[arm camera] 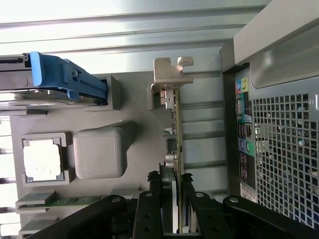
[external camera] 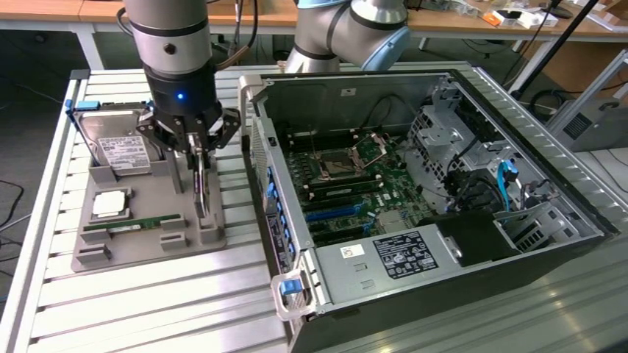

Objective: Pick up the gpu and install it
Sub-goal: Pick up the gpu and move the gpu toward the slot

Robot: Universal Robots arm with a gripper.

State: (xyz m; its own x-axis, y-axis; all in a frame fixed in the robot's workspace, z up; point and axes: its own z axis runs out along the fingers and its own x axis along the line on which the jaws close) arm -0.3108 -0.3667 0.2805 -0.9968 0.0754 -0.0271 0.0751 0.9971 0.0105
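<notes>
- Grey moulded tray [external camera: 147, 246], the landmark for this legend, lies on a slatted metal table [external camera: 147, 316] beside an open computer case [external camera: 393, 261].
- The gpu [external camera: 201, 187] stands on edge along the tray's side nearest the case. Its silver bracket [arm camera: 172, 74] is at the end of the card that sits against a raised tray post.
- The gripper [external camera: 197, 154] hangs directly over the tray. Its black fingers [arm camera: 149, 214] are partly closed and press on either face of the gpu's upper edge, so the card is clamped between them.
- A silver hard drive [external camera: 123, 147] with a white label leans in the tray's far end, on the side away from the case.
- A square processor [external camera: 110, 204] sits in a pocket near the tray's middle.
- A slim green memory stick [external camera: 132, 224] lies in a slot towards the tray's near end.
</notes>
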